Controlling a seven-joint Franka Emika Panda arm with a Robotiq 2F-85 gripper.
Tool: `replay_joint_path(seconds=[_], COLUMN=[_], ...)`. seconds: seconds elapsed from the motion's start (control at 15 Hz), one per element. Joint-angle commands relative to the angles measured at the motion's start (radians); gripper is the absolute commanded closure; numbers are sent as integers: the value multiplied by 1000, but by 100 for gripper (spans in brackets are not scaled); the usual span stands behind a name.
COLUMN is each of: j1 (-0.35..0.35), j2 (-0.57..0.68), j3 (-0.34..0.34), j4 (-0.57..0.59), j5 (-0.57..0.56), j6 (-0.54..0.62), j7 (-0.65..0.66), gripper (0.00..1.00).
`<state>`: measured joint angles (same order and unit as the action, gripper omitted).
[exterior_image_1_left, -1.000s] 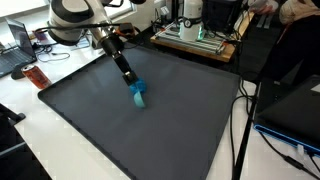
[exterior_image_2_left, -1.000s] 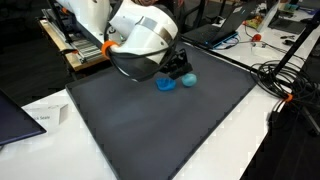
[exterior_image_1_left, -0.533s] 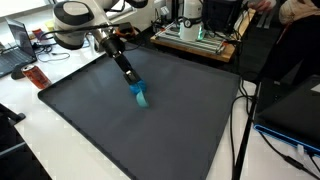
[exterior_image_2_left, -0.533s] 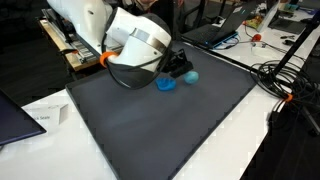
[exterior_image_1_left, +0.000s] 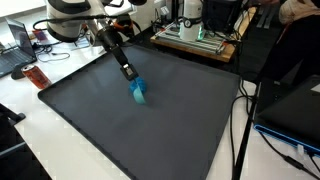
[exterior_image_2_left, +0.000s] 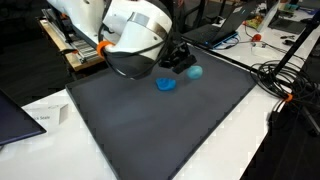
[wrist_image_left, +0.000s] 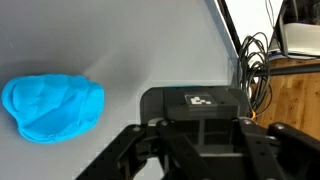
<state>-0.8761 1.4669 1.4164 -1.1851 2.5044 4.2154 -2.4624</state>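
Observation:
A dark grey mat (exterior_image_1_left: 150, 130) (exterior_image_2_left: 150, 130) covers the white table. My gripper (exterior_image_1_left: 127, 72) (exterior_image_2_left: 178, 62) (wrist_image_left: 195, 125) hangs low over the mat's far part, shut on a smaller light blue piece. A crumpled bright blue lump (wrist_image_left: 52, 108) (exterior_image_1_left: 138, 94) (exterior_image_2_left: 166, 84) lies on the mat just beside the gripper, not touching the jaws. In an exterior view the smaller blue piece (exterior_image_2_left: 195, 71) shows right at the fingers.
Cables (exterior_image_2_left: 282, 75) (exterior_image_1_left: 240, 130) trail off one side of the mat. A wooden rack with equipment (exterior_image_1_left: 195, 38) stands behind it. A laptop (exterior_image_1_left: 15, 50), an orange item (exterior_image_1_left: 33, 75) and a sheet of paper (exterior_image_2_left: 45, 115) lie on the white table.
The gripper has risen slightly with the smaller blue piece still held. The smaller blue piece has shifted the same way. The large blue lump has stayed put.

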Motion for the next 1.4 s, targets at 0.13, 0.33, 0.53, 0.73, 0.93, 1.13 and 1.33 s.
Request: replay_joint_path(seconds=[0.13,0.33,0.53,0.73,0.93,1.13,1.33], j1=[54,70,72,96,118,137,155], j2=[-79,-91,-80,-141,-200,-274,-331], j3=[-70,-94,-89,-179,-223,-274,-294], j4=[90,135,145,146,135,93,65], j5=[24,23,3,25,24,24,8], j6=[26,27,27,27,27,25,18], j7=[-92,-135,-166,-181,-208,-189,-150], gripper=[78,78,78,78,78,78,78])
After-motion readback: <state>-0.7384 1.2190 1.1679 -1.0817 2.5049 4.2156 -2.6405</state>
